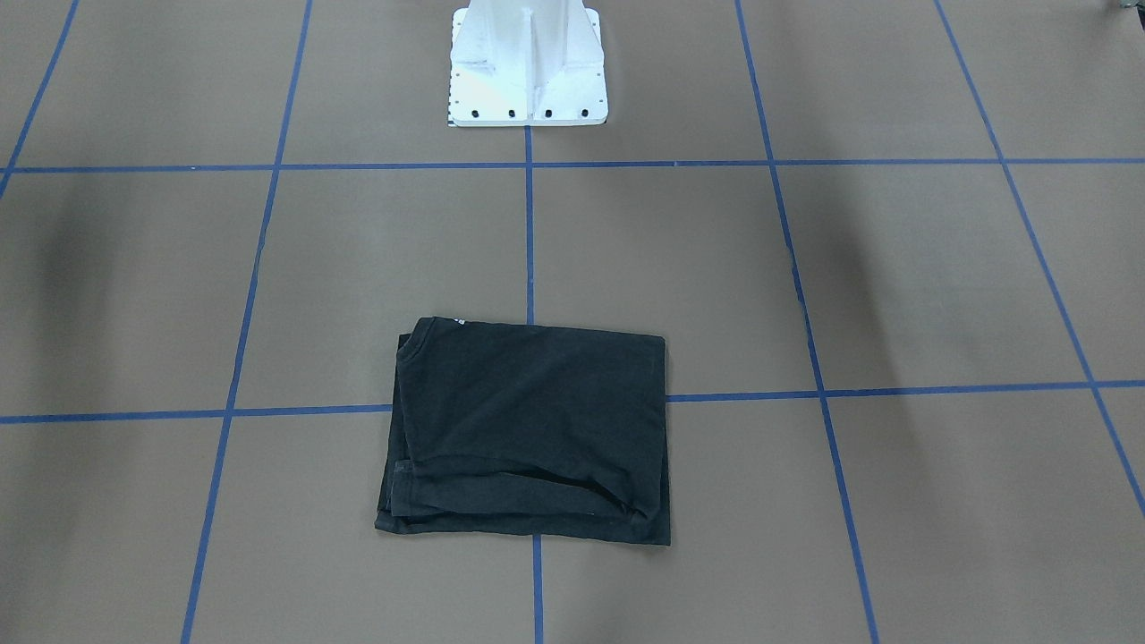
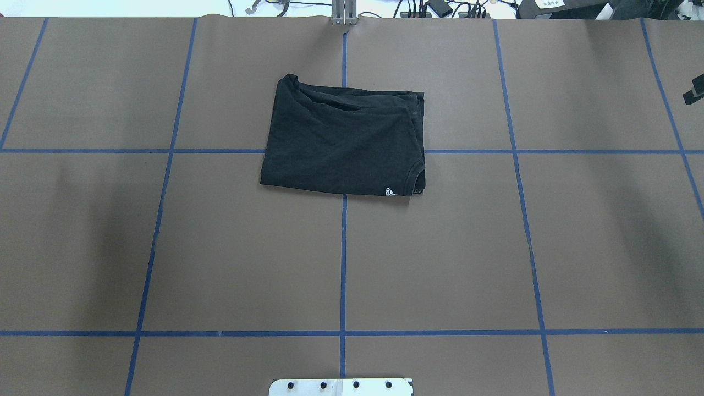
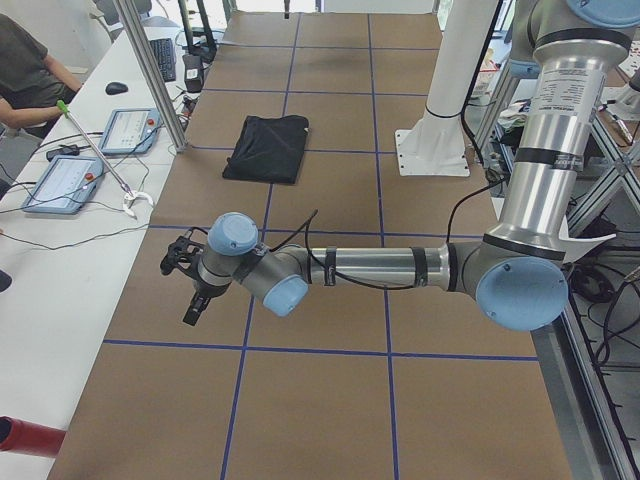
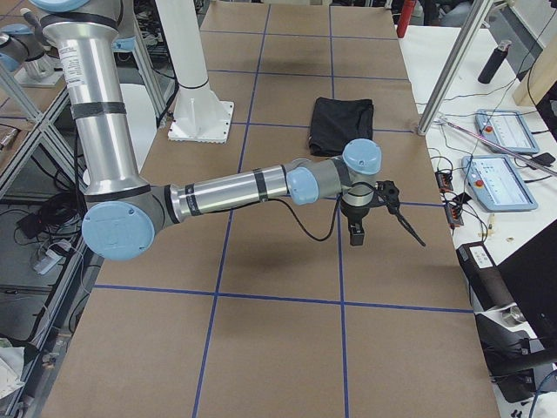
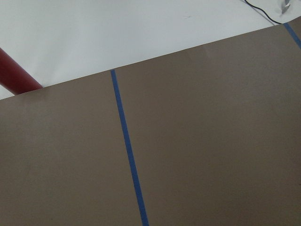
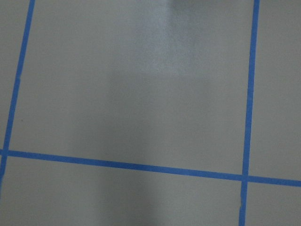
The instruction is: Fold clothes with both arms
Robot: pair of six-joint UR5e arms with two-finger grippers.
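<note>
The clothes are one black T-shirt (image 1: 528, 438) folded into a flat rectangle on the brown table, away from the robot's base and near the table's centre line. It also shows as the black T-shirt (image 2: 344, 143) from overhead, with a small white mark at its near right corner, and in the side views (image 3: 267, 148) (image 4: 341, 124). My left gripper (image 3: 192, 310) hangs over bare table far to the shirt's left, and it is open. My right gripper (image 4: 355, 231) hangs far to the shirt's right, open. The right wrist view shows only table and tape.
The white pedestal base (image 1: 528, 67) stands at the robot's side of the table. Blue tape lines (image 2: 343, 264) grid the brown surface. A side desk holds control tablets (image 3: 60, 185), with a seated person (image 3: 25, 70) beside it. A red cylinder (image 5: 16, 77) lies at the table's left end.
</note>
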